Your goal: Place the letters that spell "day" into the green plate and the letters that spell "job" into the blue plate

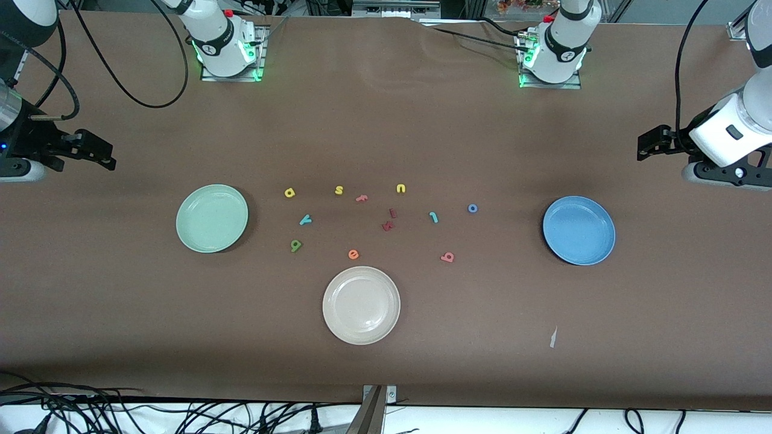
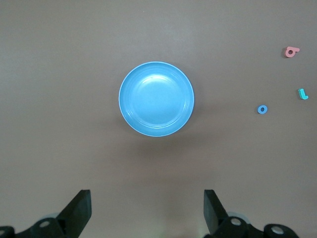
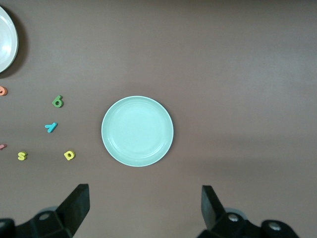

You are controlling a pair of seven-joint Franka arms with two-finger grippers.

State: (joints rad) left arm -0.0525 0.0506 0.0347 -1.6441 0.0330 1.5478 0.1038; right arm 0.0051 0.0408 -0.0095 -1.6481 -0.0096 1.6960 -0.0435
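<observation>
green plate (image 1: 211, 218) and blue plate (image 1: 578, 230) bare; all the letters lie on brown table (image 1: 386, 349). left gripper (image 2: 147, 210) and right gripper (image 3: 145, 208) wait, fingers wide, holding nothing.

We see a round pale green plate (image 1: 211, 218) lying flat and empty on the brown counter toward the right arm's end. A matching blue plate (image 1: 579, 230), also empty, lies toward the left arm's end. Between them the tiny foam letters lie flat and apart. Nearer the green plate: a yellow "a" (image 1: 289, 193), a teal "y" (image 1: 306, 220) and, nearest the front camera, a dark green letter. Nearer the blue plate: a blue ring "o" (image 1: 473, 208), a teal "j" (image 1: 433, 217) and a salmon-pink "b" (image 1: 447, 257).
</observation>
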